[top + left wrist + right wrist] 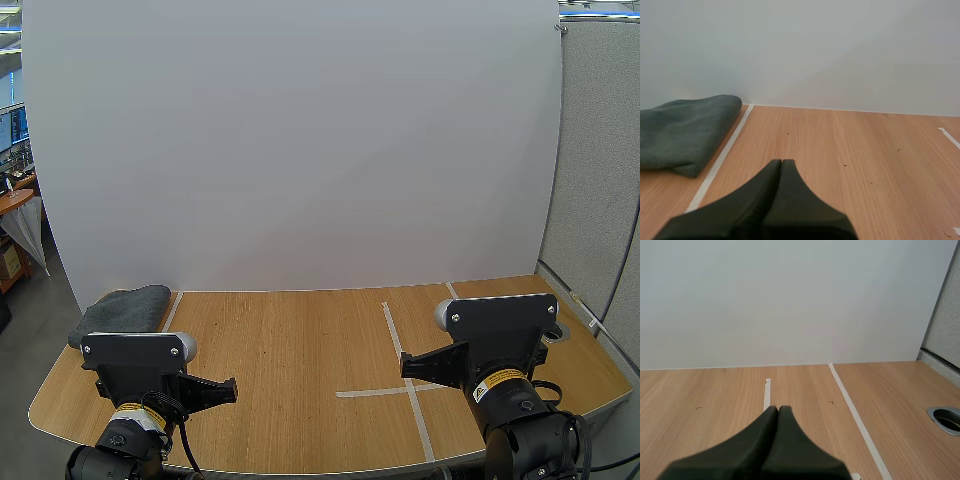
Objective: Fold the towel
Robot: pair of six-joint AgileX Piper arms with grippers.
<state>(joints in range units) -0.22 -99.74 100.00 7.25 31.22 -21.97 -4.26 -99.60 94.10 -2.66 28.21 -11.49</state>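
A dark grey-green towel (122,312) lies folded in a thick bundle at the table's far left corner, left of a white tape line. In the left wrist view the towel (682,132) rests ahead of my left gripper (781,162), whose fingers lie together as one dark wedge, well short of the cloth. My left gripper (232,388) hovers near the front left of the table. My right gripper (405,366) sits at the front right, and its fingers (778,410) are pressed together on nothing over bare wood.
The wooden table (300,370) carries white tape lines (405,375) forming a cross at the right and a strip (170,312) beside the towel. A round metal grommet (946,419) sits at the far right. A white wall stands behind the table.
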